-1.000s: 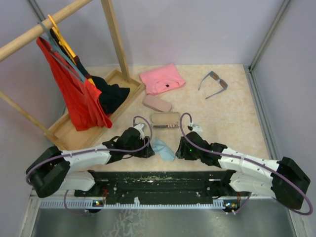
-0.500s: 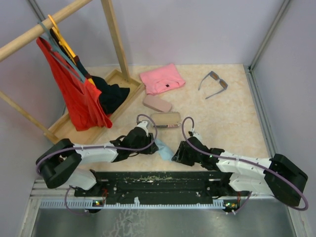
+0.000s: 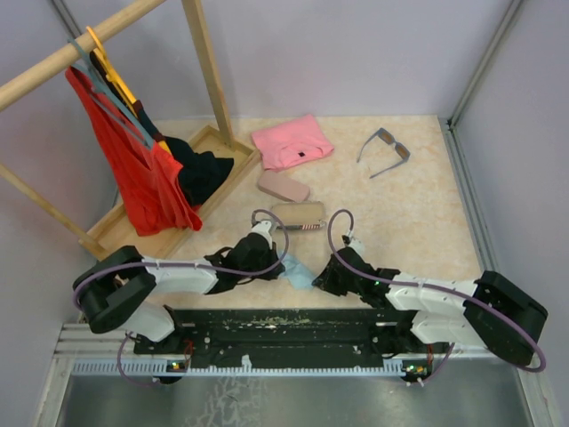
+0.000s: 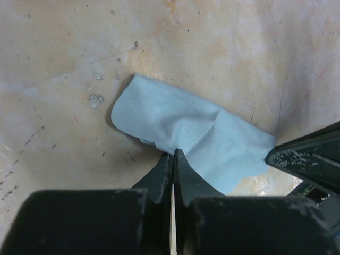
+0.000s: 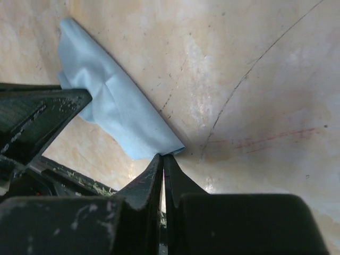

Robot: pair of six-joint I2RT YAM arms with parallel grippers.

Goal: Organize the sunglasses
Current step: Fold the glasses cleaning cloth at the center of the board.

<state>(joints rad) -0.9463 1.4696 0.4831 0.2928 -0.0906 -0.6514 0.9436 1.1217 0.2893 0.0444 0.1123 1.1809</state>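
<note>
**Both jaws on the cloth, sunglasses far off**

From above: the sunglasses (image 3: 384,151) lie at the far right of the table (image 3: 418,213), temples unfolded, well apart from both my jaws; I see only this one pair; my jaws meet at the blue cloth (image 3: 299,273) by the near edge. Left wrist: my left jaws are closed, pinching the cloth (image 4: 191,133) at its near edge. Right wrist: my right jaws are closed on its corner. I judge the sunglasses light, stiff, slick-lensed and weak at the hinges; I'd grip the bridge or a temple, never the lenses.
</note>
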